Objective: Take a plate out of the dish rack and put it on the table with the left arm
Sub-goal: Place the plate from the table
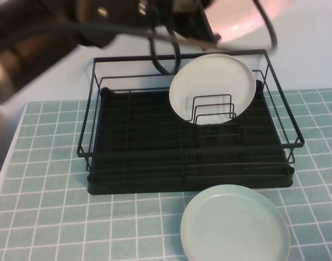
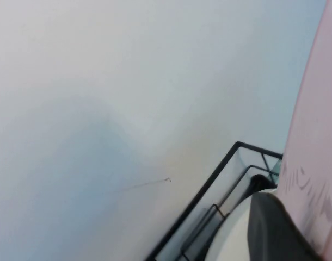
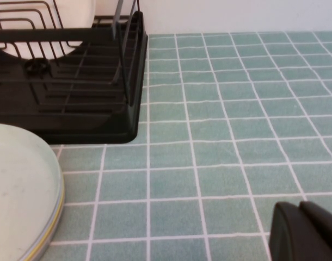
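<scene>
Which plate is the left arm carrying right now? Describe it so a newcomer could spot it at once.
Start at the black wire dish rack on the teal tiled table. Above its far right corner, the left gripper holds the pink plate lifted clear of the rack. Its pale pink sets it apart from the cream-white plate standing in the rack and the mint green plate lying in front.

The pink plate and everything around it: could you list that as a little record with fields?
pink plate: lifted above the dish rack, held by the left tool
dish rack: black, on the table
white plate: standing in the rack's dividers
green plate: flat on other plates before the rack
right tool: low over bare tiles, touching nothing
</scene>
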Robot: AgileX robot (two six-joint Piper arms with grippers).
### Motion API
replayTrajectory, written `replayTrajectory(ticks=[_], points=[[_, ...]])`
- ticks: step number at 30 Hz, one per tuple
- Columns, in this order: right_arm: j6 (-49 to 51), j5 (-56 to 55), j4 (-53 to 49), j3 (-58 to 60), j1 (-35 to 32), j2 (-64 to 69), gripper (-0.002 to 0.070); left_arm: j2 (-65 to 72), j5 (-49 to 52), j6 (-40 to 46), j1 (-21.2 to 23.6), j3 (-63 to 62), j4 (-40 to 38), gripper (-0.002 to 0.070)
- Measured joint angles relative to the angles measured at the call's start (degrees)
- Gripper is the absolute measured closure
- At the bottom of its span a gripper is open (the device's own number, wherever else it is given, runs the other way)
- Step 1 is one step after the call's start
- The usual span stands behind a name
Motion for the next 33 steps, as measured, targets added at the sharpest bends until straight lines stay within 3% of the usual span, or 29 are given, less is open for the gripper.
replayTrajectory(ticks=[6, 10, 20, 27, 33], points=[[0.0, 0.0, 0.0, 0.0, 0.0, 0.0, 0.0678, -6.9, 11.65, -23.91, 4.15, -0.12, 0.0, 0.0562], [0.0, 0.0, 0.0, 0.0, 0.0, 0.0, 0.0678, -9.19, 23.76, -30.08, 7.47, -0.12, -1.42, 0.0562], [0.0, 0.0, 0.0, 0.0, 0.0, 0.0, 0.0678, -9.28, 51.45, -21.91, 13.01, -0.12, -15.21, 0.0562], [0.0, 0.0, 0.0, 0.0, 0.0, 0.0, 0.0678, -9.57, 52.76, -16.07, 14.93, 2.66, -28.12, 0.0562], [0.0, 0.0, 0.0, 0.0, 0.0, 0.0, 0.0678, -10.02, 52.28, -10.83, 15.26, 14.86, -39.68, 0.0562]])
